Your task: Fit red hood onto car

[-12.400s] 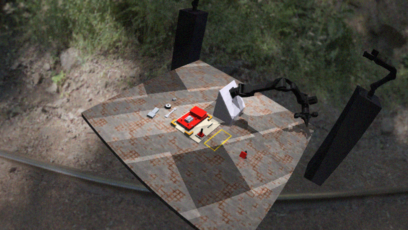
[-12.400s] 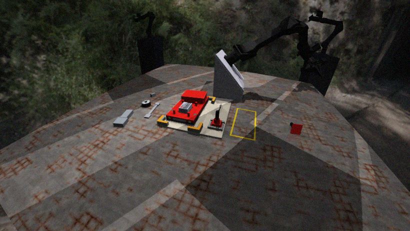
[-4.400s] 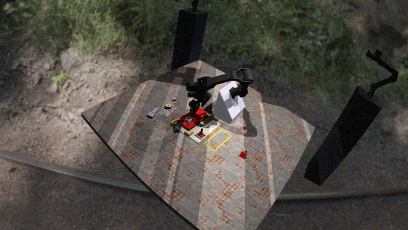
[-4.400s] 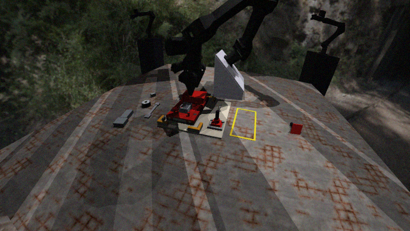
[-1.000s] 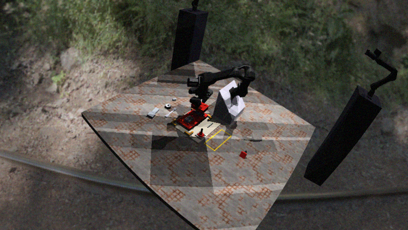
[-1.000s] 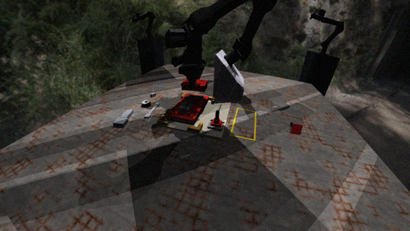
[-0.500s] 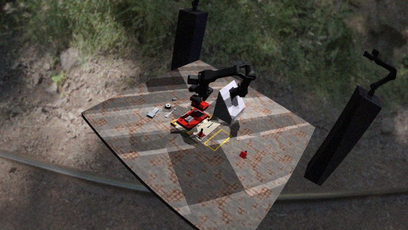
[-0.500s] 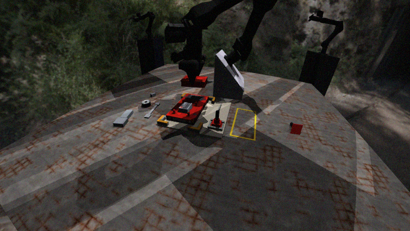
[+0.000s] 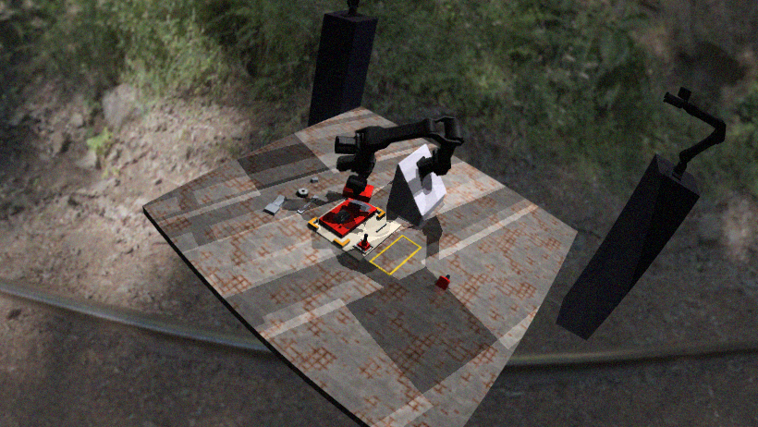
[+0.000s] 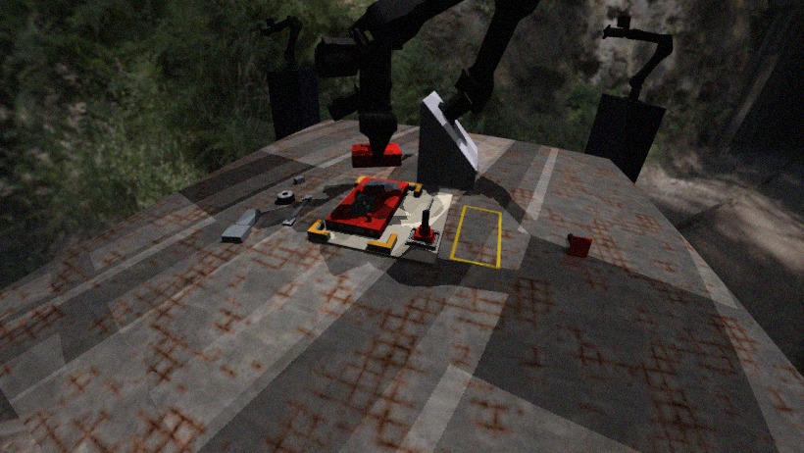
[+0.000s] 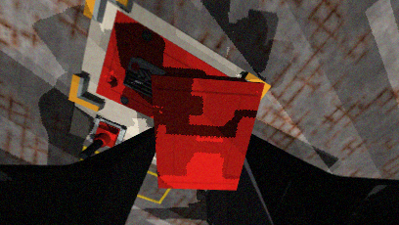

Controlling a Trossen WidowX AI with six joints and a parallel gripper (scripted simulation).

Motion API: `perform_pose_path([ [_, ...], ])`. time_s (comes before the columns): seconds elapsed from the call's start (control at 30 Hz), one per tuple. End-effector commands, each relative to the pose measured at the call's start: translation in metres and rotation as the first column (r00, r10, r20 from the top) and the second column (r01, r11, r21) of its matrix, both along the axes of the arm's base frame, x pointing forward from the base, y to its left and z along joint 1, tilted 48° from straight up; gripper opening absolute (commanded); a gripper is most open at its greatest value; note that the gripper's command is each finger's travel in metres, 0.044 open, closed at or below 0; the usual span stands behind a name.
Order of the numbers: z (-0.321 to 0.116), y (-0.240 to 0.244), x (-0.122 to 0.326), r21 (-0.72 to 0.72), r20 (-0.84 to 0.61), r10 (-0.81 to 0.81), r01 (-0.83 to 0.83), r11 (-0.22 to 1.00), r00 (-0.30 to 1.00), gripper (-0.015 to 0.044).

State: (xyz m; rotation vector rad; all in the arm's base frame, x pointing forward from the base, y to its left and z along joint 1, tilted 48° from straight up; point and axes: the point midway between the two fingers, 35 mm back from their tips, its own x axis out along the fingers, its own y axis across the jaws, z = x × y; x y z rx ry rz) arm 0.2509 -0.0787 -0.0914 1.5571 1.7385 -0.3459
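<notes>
The red hood (image 9: 367, 191) (image 10: 361, 158) (image 11: 210, 152) is held in the air, flat roof up, between the fingers of my gripper (image 9: 358, 188) (image 10: 380, 153) (image 11: 201, 133), which is shut on it. In the top and exterior views it hangs beyond the far end of the red chassis (image 9: 335, 225) (image 10: 349, 223) (image 11: 183, 58). In the wrist view it looks turned relative to the chassis and covers part of the deck. The dark engine block (image 9: 343, 215) (image 10: 365, 201) (image 11: 138, 75) stands on the deck. Two dark pegs show in the wrist view; the others are hidden or unclear. The jig (image 9: 391, 227) (image 10: 444, 205) has orange corners.
A joystick (image 9: 364, 243) (image 10: 425, 231) (image 11: 104, 136) stands on the jig plate. A pale wedge (image 9: 404, 203) (image 10: 438, 163) rises beside the arm. A yellow outline (image 9: 390, 274) (image 10: 475, 263), a red block (image 9: 443, 282) (image 10: 579, 246), a grey block (image 9: 274, 205) (image 10: 240, 226) and a ring (image 9: 302, 192) (image 10: 284, 196) lie around.
</notes>
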Motion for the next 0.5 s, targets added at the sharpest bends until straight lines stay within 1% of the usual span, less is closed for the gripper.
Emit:
perform_pose_path([
  [0.0,-0.001,-0.001,0.008,-0.001,0.079,0.069,-0.070,0.998,0.994,0.0000],
  [0.23,-0.001,-0.003,0.019,-0.027,0.204,0.186,-0.185,0.982,0.961,0.0000],
  [0.47,-0.001,-0.005,0.031,-0.065,0.320,0.298,-0.293,0.954,0.899,0.0000],
])
